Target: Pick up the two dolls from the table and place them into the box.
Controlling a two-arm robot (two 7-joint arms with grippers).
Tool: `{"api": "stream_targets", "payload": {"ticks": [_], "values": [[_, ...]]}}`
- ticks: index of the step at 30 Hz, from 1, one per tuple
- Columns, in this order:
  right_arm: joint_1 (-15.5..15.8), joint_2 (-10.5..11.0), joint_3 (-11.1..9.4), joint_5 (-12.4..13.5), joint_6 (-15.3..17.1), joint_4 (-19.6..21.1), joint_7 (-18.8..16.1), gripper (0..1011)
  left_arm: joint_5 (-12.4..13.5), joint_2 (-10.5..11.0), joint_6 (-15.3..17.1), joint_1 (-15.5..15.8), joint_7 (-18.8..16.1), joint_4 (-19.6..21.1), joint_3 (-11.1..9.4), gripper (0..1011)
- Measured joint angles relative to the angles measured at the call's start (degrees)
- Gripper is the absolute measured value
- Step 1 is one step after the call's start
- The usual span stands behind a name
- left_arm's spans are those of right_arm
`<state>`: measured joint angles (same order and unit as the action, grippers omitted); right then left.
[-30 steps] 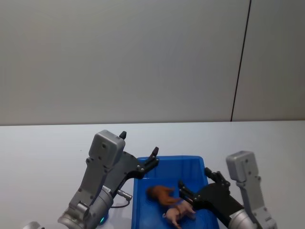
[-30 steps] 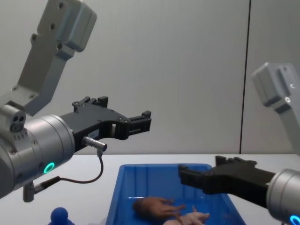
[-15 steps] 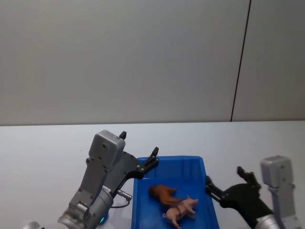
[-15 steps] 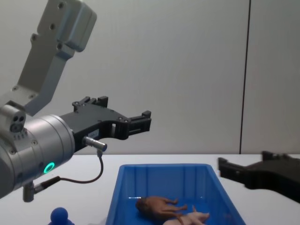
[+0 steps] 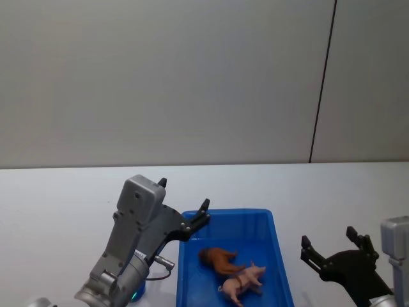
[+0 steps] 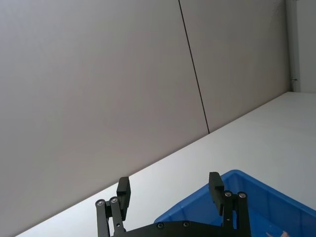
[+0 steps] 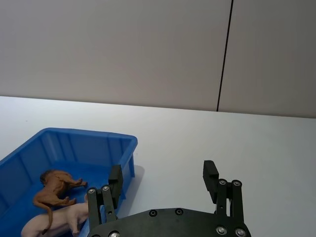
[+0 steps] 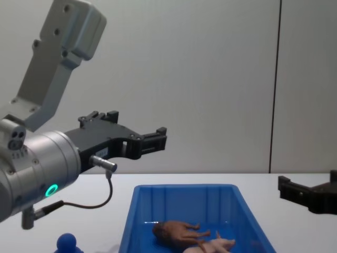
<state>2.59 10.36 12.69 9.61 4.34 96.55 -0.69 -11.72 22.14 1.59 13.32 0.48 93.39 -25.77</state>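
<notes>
Both dolls lie inside the blue plastic box (image 5: pixel 257 224), which sits on the white bench (image 5: pixel 64 192). The reddish-brown doll (image 5: pixel 217 259), lion-like with a tufted head, lies on its side on the box floor toward the left wall. The pale pink doll (image 5: pixel 244 280), shaped rather like a pig, lies just beside it on the nearer side, and the two seem to touch. Nothing of the task is left on the bench, so the placing looks done. That would explain the arms' poses. The left gripper (image 5: pixel 184 194) hangs above the box's far left corner, fingers apart and holding nothing. The right gripper (image 5: pixel 328 238) sits over bare bench to the right of the box, well apart from its rim, its fingers likewise spread and empty. Held clear like this, neither arm is likely to knock the box or disturb the dolls. A small blue round-knobbed object (image 8: pixel 67 242) stands on the bench left of the box, probably no part of the job.
</notes>
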Motion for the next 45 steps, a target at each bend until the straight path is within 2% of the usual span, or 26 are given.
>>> {"api": "stream_targets", "payload": {"ticks": [8, 13, 26, 33, 45], "values": [[0.8, 0.53, -0.41, 0.46, -0.39, 0.7, 0.97, 1001, -1.65, 1.1, 2.83, -0.91, -1.11, 1.2, 0.83, 1001], [1.06, 0.7, -0.56, 0.61, -0.51, 0.95, 1.3, 1001, -3.77, 2.56, 5.99, -2.14, -2.52, 2.54, 1.87, 1001], [1.45, 0.97, -0.75, 0.81, -0.69, 1.26, 1.72, 1001, -8.05, 5.07, 11.46, -4.36, -4.25, 3.59, 3.77, 1001], [1.52, 1.01, -0.79, 0.86, -0.74, 1.32, 1.81, 1001, -9.84, 5.72, 13.99, -5.14, -4.17, 2.74, 4.33, 1001], [1.58, 1.06, -0.83, 0.89, -0.77, 1.39, 1.88, 1001, -10.95, 5.36, 15.83, -5.29, -2.37, -0.66, 4.49, 1001]]}}
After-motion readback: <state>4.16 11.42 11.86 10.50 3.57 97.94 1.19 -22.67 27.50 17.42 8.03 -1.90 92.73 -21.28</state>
